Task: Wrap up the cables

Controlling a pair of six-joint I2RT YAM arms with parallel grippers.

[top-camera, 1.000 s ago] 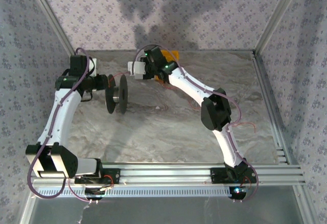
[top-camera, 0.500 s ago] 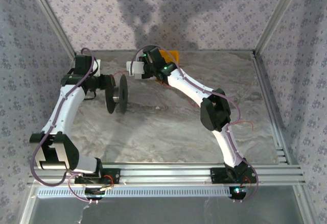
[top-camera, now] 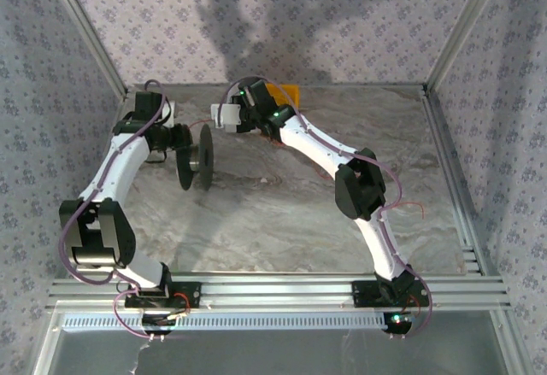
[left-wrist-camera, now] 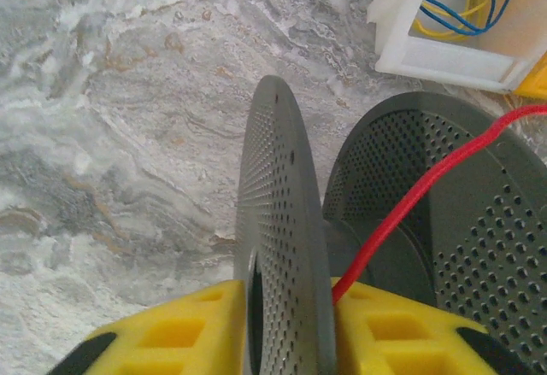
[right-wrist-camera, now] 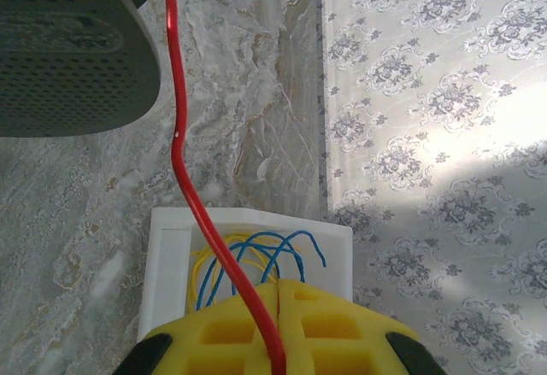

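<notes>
one thin red cable (left-wrist-camera: pixel 402 213) is running from between the discs of the grey spool (left-wrist-camera: pixel 278 213) across to the right gripper (right-wrist-camera: pixel 278 307), whose yellow fingers are pinching it tight. the left gripper (left-wrist-camera: pixel 286 311) is closing on the spool's near disc between narrow pads, the spool standing on edge on the table (left-wrist-camera: pixel 128 136). the hub is looking nearly bare where it shows, so most of the wrapping seems left to do. a white box (right-wrist-camera: pixel 167 255) of blue and yellow wires is sitting just beside.
</notes>
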